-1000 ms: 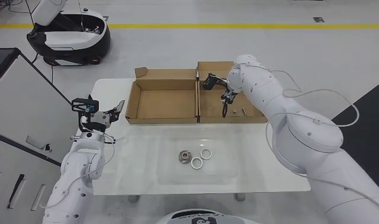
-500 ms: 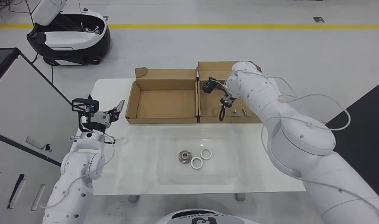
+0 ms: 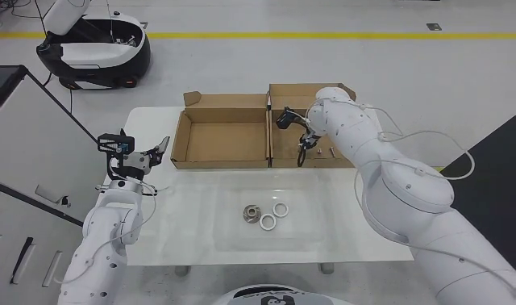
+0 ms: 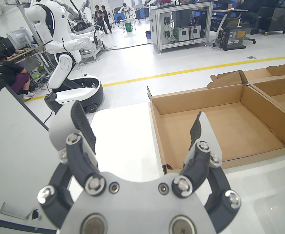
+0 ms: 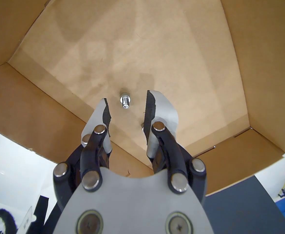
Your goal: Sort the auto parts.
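One arm parked, far left: my left gripper [image 4: 137, 109] hangs over the left edge of the table [image 3: 185, 216], fingers spread wide with nothing between them.
Left carton [image 3: 222, 139]: open-topped, bare cardboard floor, nothing in it.
Unsorted parts, near centre: a metal flanged hub [image 3: 250, 215] and two white rings [image 3: 266, 222] [image 3: 280, 210] lie close together, well apart from both cartons. They seem to sit in a shallow clear tray [image 3: 310, 240], though I find its edges faint.
How they should handle: I judge the rings light, rigid and thin, so I would put one finger through the hole and pinch across the band. The hub looks heavier and slick, so I would grip the raised middle, not the flange.
Right carton [image 5: 157, 37]: touching the left one, side by side. It holds a small steel bolt [image 5: 125, 100] lying on the floor, plus two more small metal pieces I cannot identify, one half hidden by a finger.
Bolt handling: stiff, light, smooth and likely to roll. I would take it across the shank, below the head.
Right gripper [image 5: 128, 97]: down inside the right carton, fingers apart, holding nothing, the bolt on the floor just beyond the tips.
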